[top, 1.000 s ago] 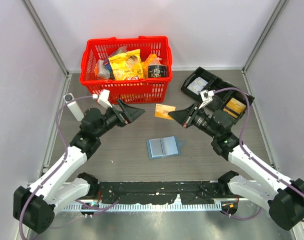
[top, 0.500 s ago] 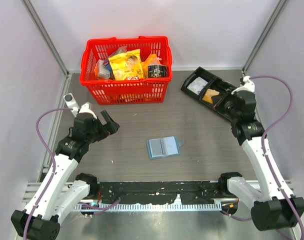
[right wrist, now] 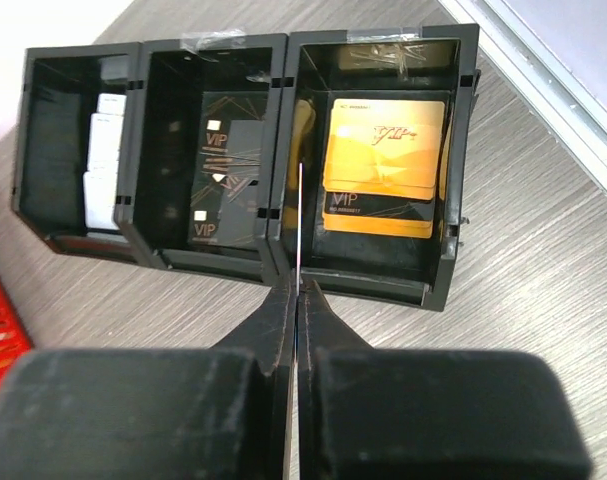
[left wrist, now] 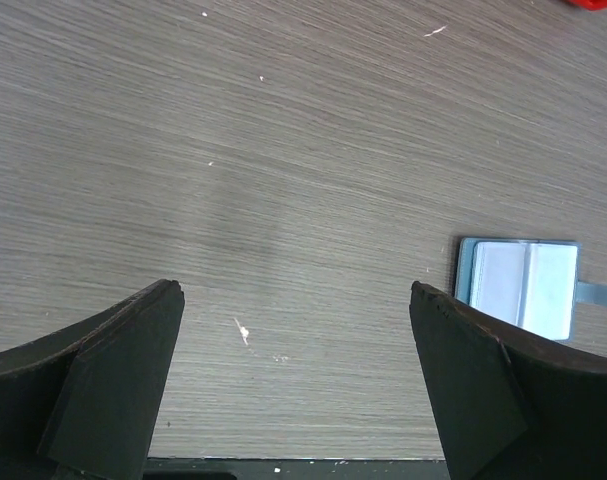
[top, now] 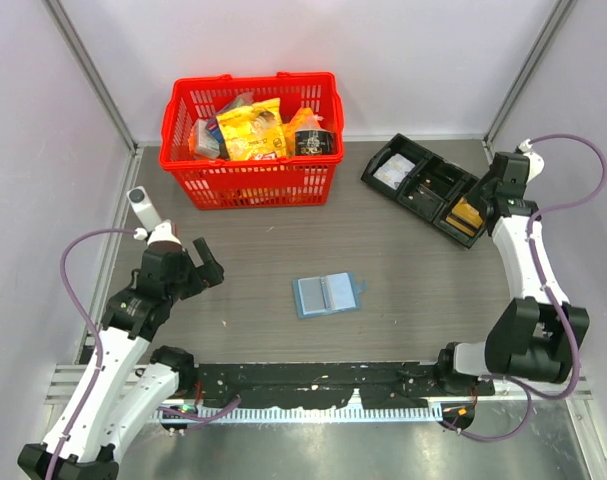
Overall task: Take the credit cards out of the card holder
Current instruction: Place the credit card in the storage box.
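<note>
Wallet (top: 326,294): open flat on table (top: 403,270).
My left gripper (left wrist: 295,290): wide, empty.
My right gripper (right wrist: 296,287): pinching card (right wrist: 296,215) edge-on over tray (right wrist: 453,270).

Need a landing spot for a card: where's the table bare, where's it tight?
Bare table between red basket, card holder and black tray. Also left of the holder, below the open left gripper. Crowded: the tray's compartments, where the right gripper holds a credit card.

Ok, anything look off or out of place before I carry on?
Nothing spilled or damaged. The card holder lies open and flat, slightly askew. The gold credit cards sit in a staggered stack in the black tray. The shut right gripper pinches what looks like an edge-on card above a tray divider.
</note>
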